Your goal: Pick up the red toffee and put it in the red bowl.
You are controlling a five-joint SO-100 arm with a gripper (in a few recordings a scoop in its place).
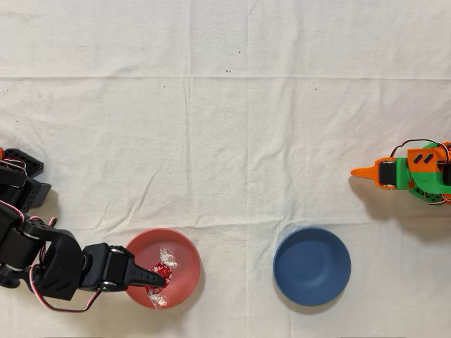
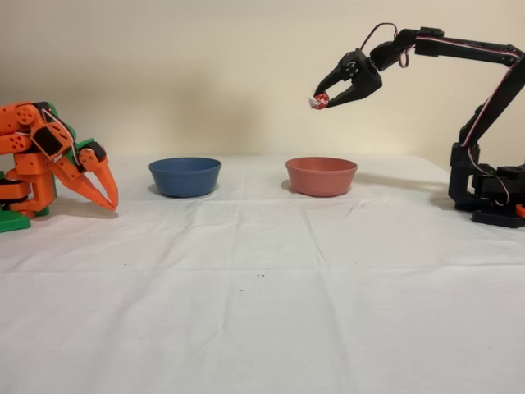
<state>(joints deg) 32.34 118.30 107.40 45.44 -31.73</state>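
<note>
The red toffee (image 2: 319, 100) hangs high above the table, pinched between the fingertips of the black arm's gripper (image 2: 322, 98). Seen from overhead, the gripper (image 1: 159, 274) sits over the red bowl (image 1: 180, 246) with the toffee (image 1: 162, 271) in its tips, its clear twisted wrapper ends sticking out on both sides. In the fixed view the red bowl (image 2: 321, 176) stands on the white cloth directly below the held toffee, well apart from it.
A dark blue bowl (image 1: 311, 265) stands beside the red one, also seen as the blue bowl (image 2: 184, 176) in the fixed view. The idle orange arm (image 1: 409, 169) rests at the right edge of the overhead view. White cloth covers the table.
</note>
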